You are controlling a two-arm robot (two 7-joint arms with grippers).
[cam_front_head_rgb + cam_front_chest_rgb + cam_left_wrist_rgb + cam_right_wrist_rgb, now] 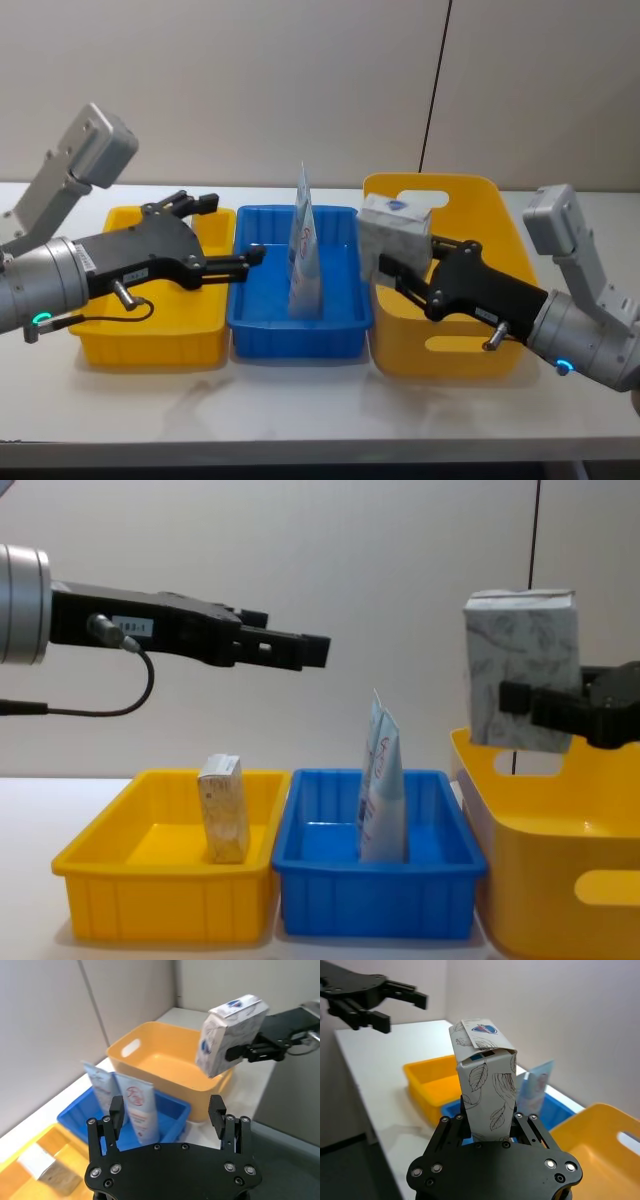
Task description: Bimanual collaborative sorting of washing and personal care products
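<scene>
Yellow tray (100, 885) is occupied by a carton (224, 808), blue tray (370, 900) by two tubes (385, 790); second carton (520, 670) is pinched by right gripper (392, 272), left gripper (232, 230) spread.

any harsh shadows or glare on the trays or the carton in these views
Head view: just soft shadows on the table before the blue tray, no glare. Left wrist view: mild sheen inside the yellow basket; the carton in the right gripper over its rim is evenly lit. Chest view: the open left gripper, raised over the blue tray's edge, looks dark against the pale wall.
</scene>
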